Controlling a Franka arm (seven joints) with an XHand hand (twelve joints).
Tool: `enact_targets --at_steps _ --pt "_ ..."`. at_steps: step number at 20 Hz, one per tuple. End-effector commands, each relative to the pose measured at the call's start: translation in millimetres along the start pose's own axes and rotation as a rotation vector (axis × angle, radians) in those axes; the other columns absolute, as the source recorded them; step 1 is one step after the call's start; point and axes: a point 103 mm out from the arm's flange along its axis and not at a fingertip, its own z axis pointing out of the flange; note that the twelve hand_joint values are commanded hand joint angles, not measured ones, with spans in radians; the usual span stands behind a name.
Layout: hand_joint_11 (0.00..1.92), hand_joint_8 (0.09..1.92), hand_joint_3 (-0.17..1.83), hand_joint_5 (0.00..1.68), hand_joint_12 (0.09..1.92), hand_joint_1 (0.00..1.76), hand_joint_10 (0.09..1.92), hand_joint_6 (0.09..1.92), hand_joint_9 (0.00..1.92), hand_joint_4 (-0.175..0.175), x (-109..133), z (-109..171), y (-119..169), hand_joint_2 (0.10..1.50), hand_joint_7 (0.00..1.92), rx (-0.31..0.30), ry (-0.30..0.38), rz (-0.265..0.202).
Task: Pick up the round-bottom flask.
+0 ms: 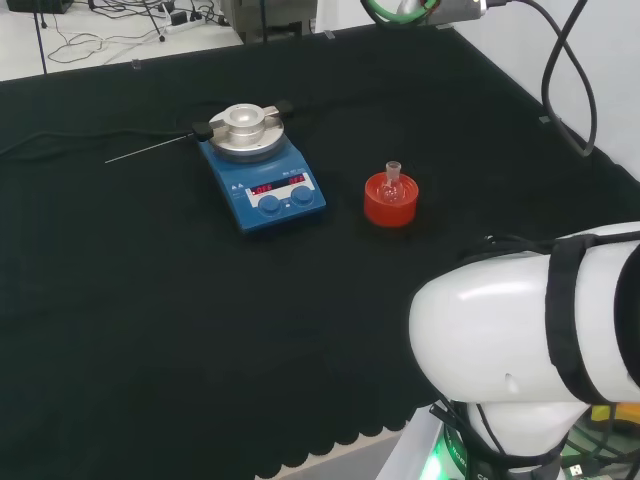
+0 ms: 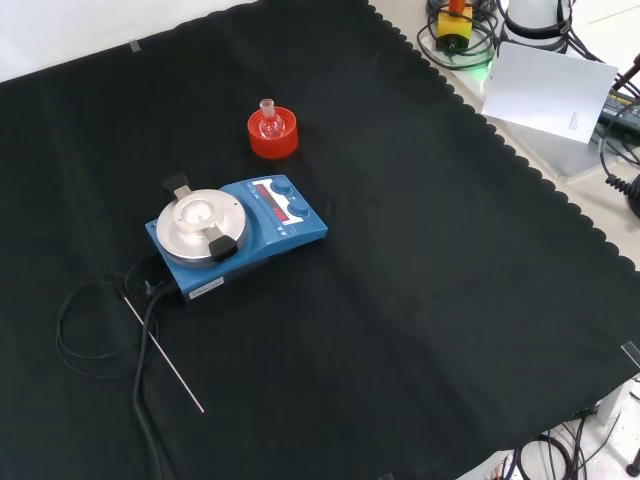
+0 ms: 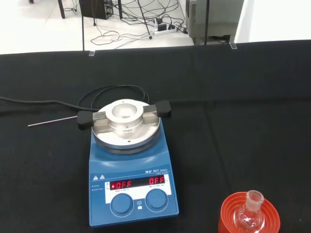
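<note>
A small clear round-bottom flask sits upright, neck up, in a red ribbed ring stand on the black cloth, to the right of the stirrer in the head view. The front view has the flask and its stand beyond the stirrer, toward the top. In the wrist view the flask rests in the stand, close and large. Nothing touches it.
A blue magnetic stirrer with a round metal top plate stands mid-cloth. A thin metal rod and a black cable lie beside it. The arm's white link rises at the head view's lower right.
</note>
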Motion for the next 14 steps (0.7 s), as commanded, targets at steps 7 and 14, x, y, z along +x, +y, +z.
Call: enact_targets --at_steps 7,14 --pt "0.0 0.53 0.36 0.35 1.26 0.23 0.65 0.37 0.14 -0.002 1 1 3 1.23 0.05 -0.003 -0.007 0.007" --pt "0.0 0.52 0.35 0.36 1.26 0.23 0.65 0.36 0.14 -0.002 -10 23 12 1.24 0.05 0.025 0.013 0.047"
